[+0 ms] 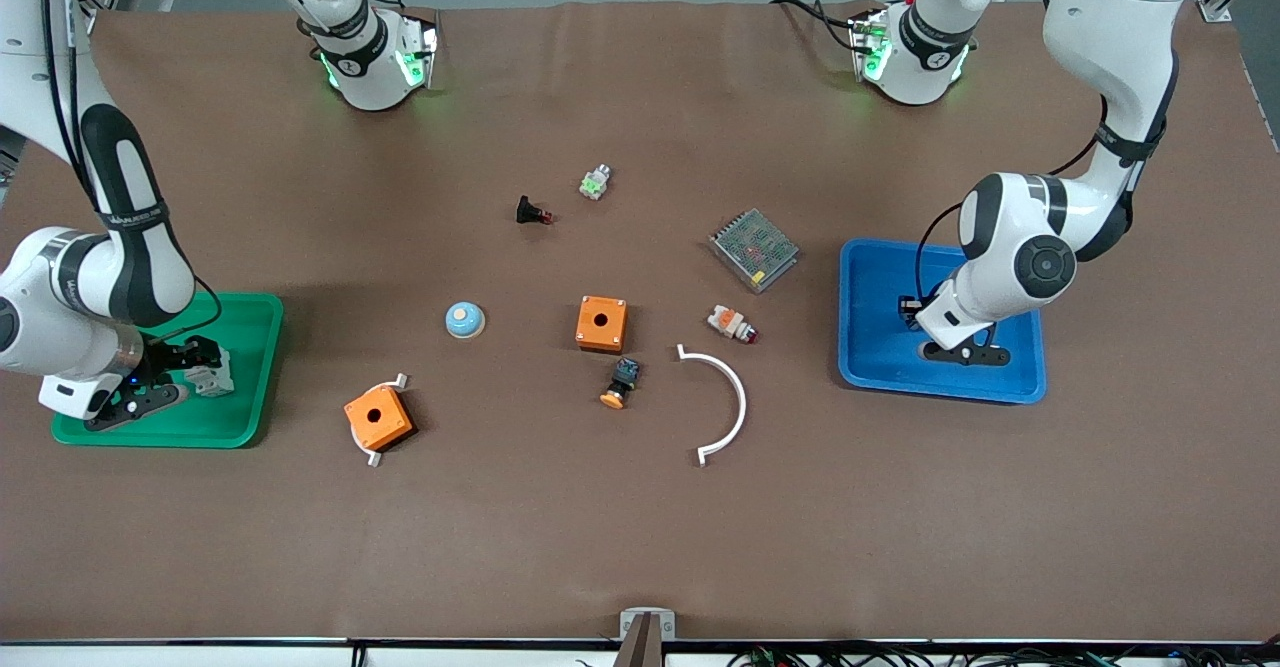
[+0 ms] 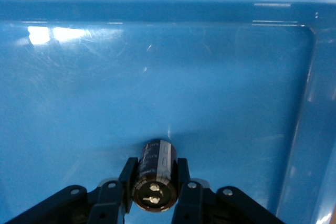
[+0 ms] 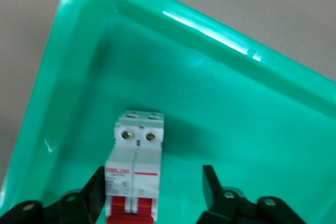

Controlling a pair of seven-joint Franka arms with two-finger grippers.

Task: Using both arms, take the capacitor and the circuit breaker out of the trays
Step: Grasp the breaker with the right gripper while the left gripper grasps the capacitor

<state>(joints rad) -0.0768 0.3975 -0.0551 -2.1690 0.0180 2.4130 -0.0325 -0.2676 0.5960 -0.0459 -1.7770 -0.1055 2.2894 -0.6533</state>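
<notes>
My left gripper [image 1: 910, 313] is low inside the blue tray [image 1: 880, 357]. In the left wrist view it [image 2: 156, 170] is shut on the capacitor [image 2: 154, 179], a dark cylinder gripped on both sides just above the tray floor [image 2: 157, 77]. My right gripper [image 1: 188, 362] is in the green tray [image 1: 262, 347]. In the right wrist view it [image 3: 153, 174] is open around the breaker [image 3: 134, 171]. This white block with red levers stands on the tray floor [image 3: 236, 129]. One finger is beside it and the other is well apart. The breaker also shows in the front view [image 1: 212, 375].
Mid-table lie two orange boxes [image 1: 602, 323] [image 1: 379, 417], a blue dome [image 1: 465, 320], a black button with orange cap [image 1: 620, 383], a white-and-orange part [image 1: 731, 324], a mesh metal box [image 1: 754, 249], a white curved strip [image 1: 725, 402], a small black part [image 1: 532, 212] and a green-white part [image 1: 595, 183].
</notes>
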